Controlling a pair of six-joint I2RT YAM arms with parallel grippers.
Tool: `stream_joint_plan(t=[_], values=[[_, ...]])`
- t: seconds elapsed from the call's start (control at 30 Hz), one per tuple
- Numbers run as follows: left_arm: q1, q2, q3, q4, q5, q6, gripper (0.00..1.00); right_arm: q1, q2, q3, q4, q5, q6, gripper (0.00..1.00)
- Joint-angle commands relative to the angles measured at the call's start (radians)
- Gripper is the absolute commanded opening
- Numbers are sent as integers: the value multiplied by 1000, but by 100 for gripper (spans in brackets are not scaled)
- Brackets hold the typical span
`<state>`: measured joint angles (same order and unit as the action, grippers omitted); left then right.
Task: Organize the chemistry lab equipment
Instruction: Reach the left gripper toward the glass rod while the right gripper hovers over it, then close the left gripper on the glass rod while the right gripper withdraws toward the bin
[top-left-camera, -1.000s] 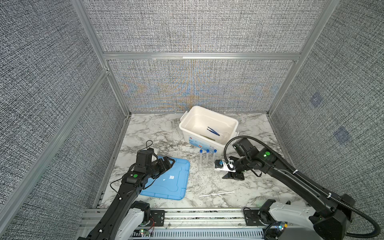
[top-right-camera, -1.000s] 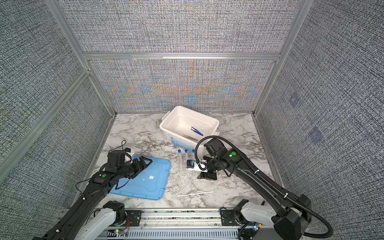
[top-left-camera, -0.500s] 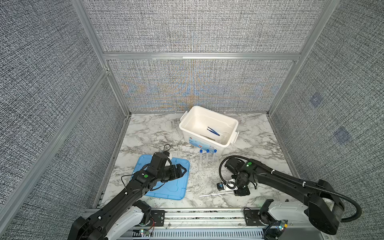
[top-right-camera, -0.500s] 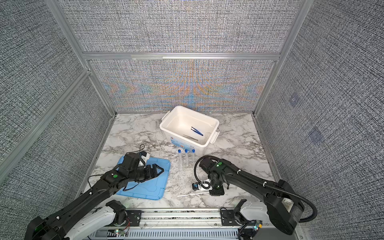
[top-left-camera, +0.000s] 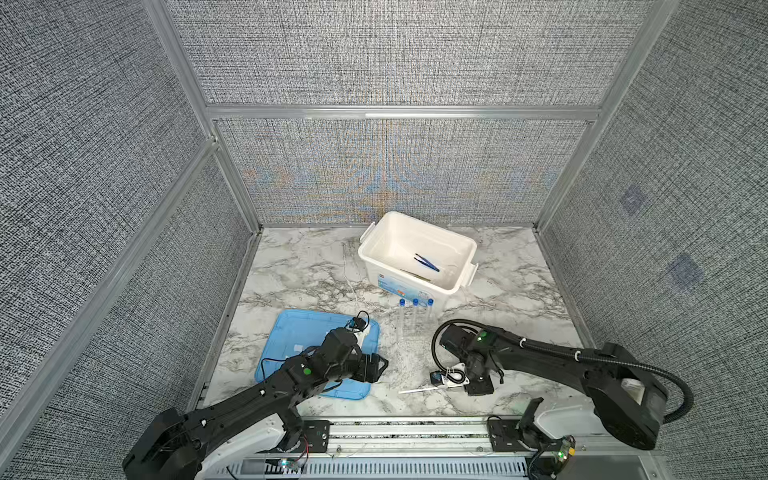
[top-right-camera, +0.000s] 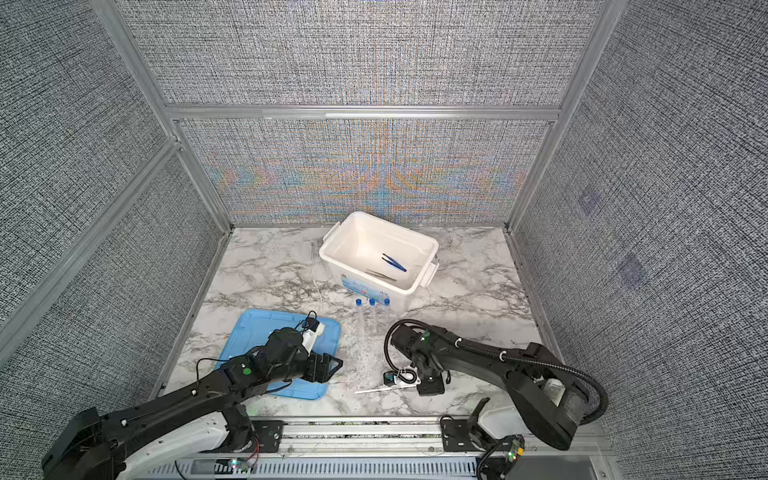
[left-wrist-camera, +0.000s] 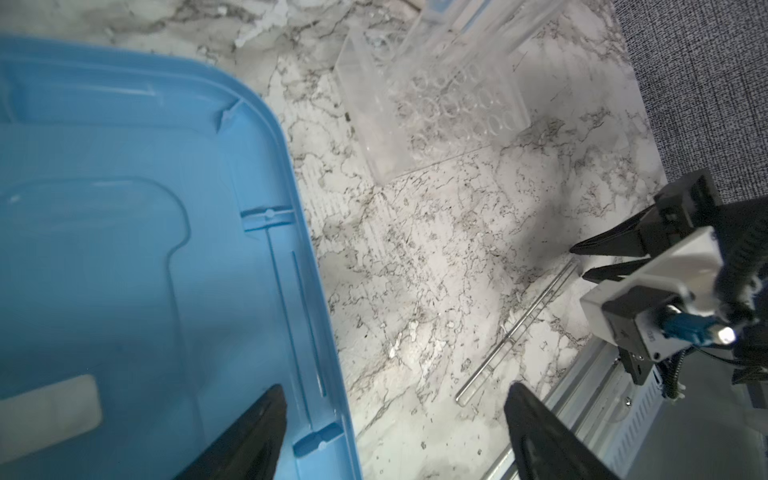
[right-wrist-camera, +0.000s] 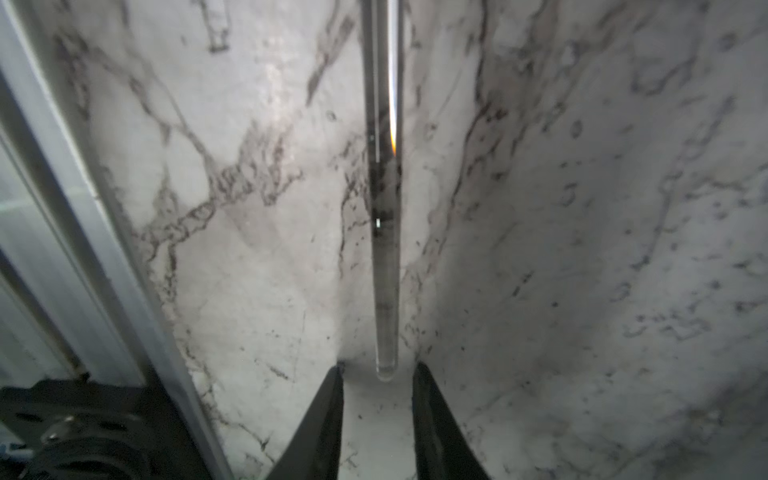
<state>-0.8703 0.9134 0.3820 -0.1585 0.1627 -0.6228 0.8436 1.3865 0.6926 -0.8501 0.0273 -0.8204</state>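
Looks lined up for a pinch, tbh: right end effector (right-wrist-camera: 378, 368) low over the worktop (right-wrist-camera: 582, 208), unclenched, thin white stick (right-wrist-camera: 384, 257) flat with its end just between the tips; left end effector (left-wrist-camera: 394, 390) wide open over the edge of the blue lid (left-wrist-camera: 124, 249).

You lose the far end of the thin white stick (right-wrist-camera: 385, 249): from between the right fingers (right-wrist-camera: 324, 428) it runs out of frame. Beyond the left fingers (left-wrist-camera: 249, 436), the clear rack (left-wrist-camera: 436, 108) is cropped.

Tight up front, roomy further back
The rack (top-left-camera: 417, 330) and lid (top-left-camera: 297, 332) crowd the front; table (top-left-camera: 299, 266) left of tub (top-left-camera: 368, 243) lies bare.
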Motion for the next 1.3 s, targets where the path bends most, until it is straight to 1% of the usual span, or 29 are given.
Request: stream_joint_plan(t=[0.0, 0.07, 0.13, 0.17, 0.2, 0.23, 0.3, 0.37, 0.43, 0.47, 0.57, 0.73, 0.8, 0.9, 1.0, 1.03, 1.07, 1.1, 1.17, 1.27], values=[[-24, -24, 9, 12, -48, 107, 83, 5, 14, 8, 15, 5, 9, 24], [-43, -63, 2, 20, -43, 215, 83, 11, 23, 3, 22, -4, 8, 21], [-58, -122, -8, 13, -34, 356, 84, 17, 29, -1, 29, -23, 9, 17], [-69, -149, -20, 22, -69, 378, 84, 19, 29, -1, 29, -36, 9, 16], [-72, -178, -50, 69, -52, 404, 84, 20, 30, -5, 29, -50, 5, 15], [-74, -204, -84, 131, -8, 436, 84, 23, 28, -8, 29, -59, 1, 14], [-78, -244, -140, 229, 46, 478, 84, 26, 24, -15, 32, -63, 2, 13], [-83, -274, -177, 281, 99, 548, 84, 26, 16, -15, 30, -69, 3, 12], [-93, -289, -203, 306, 114, 616, 84, 27, 4, -16, 32, -73, 0, 10], [-96, -281, -205, 308, 113, 631, 84, 26, -2, -18, 34, -73, -1, 10], [-117, -196, -195, 365, 168, 658, 83, 25, -22, -29, 42, -75, 13, 9], [-247, 96, -102, 341, 137, 746, 83, 14, -63, -43, 66, -93, 50, 9], [-272, 183, -76, 348, 132, 765, 83, 11, -70, -49, 70, -94, 51, 8], [-278, 233, -47, 323, 119, 788, 83, 9, -74, -46, 54, -93, 51, 8], [-277, 251, -26, 293, 107, 796, 78, 6, -87, -41, 41, -79, 52, 8], [-277, 258, -19, 285, 102, 797, 77, 4, -89, -37, 33, -72, 54, 8], [-277, 268, -6, 265, 95, 797, 74, 1, -88, -30, 21, -68, 64, 12], [-278, 282, 8, 244, 90, 796, 71, -5, -82, -19, 4, -75, 73, 19], [-277, 308, 29, 217, 91, 784, 65, -17, -70, 10, -43, -100, 86, 29], [-278, 330, 41, 210, 95, 773, 64, -45, -66, 67, -99, -140, 108, 41]])
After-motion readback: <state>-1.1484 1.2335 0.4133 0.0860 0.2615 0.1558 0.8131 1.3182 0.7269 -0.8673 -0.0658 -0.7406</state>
